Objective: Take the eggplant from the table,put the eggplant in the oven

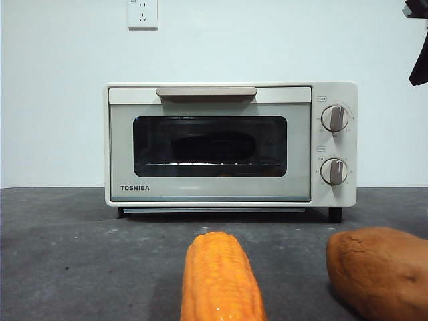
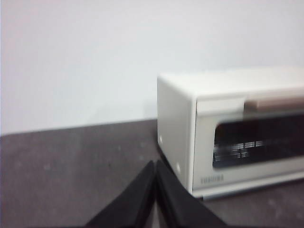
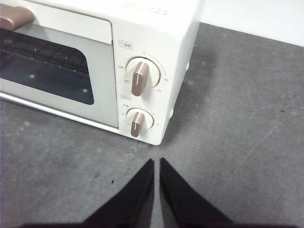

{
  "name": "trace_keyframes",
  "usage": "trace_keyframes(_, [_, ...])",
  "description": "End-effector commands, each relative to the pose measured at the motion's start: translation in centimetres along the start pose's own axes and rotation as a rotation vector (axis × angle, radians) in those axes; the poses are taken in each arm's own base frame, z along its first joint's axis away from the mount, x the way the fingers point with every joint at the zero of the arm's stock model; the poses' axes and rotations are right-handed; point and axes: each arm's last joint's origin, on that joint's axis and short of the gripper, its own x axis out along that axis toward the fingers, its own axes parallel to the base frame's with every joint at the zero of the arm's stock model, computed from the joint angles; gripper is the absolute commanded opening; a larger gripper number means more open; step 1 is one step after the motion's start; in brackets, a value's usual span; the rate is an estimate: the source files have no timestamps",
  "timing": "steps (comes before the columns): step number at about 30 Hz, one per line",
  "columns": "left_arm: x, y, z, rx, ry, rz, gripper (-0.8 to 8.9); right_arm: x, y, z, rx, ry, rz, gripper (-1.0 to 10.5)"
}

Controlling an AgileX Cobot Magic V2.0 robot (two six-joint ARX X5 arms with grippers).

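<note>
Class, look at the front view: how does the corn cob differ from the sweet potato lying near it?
The corn cob is orange and ridged with kernel rows; the sweet potato is brown and smooth. The corn cob is narrow and points toward the oven; the sweet potato is broader and rounded, lying to the side. Both rest on the table outside the closed oven.

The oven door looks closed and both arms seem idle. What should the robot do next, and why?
Probably nothing beyond resting both arms. The oven door is shut, and what looks like the eggplant lies behind its glass. Only a corn cob and a sweet potato show on the table. The left end effector and right end effector are shut, empty, apart from the oven.
</note>
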Motion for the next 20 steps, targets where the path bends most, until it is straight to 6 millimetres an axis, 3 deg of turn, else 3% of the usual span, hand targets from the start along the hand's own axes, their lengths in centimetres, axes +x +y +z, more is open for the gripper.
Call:
trace_keyframes(1, [0.3,0.0,-1.8,0.009,0.049,0.002,0.06,-0.1,0.0,0.4,0.018,-0.018,0.001,0.0])
trace_keyframes(5, [0.6,0.0,-4.4,-0.003,0.132,0.0,0.06,-0.1,0.0,0.5,0.019,-0.023,0.0,0.0])
trace_keyframes(8, [0.4,0.0,-5.2,-0.017,0.219,-0.004,0.06,-0.1,0.0,0.5,0.019,-0.026,0.001,0.0])
trace_keyframes(20, [0.4,0.0,-5.5,-0.022,0.25,-0.005,0.06,-0.1,0.0,0.5,0.019,-0.026,0.0,0.0])
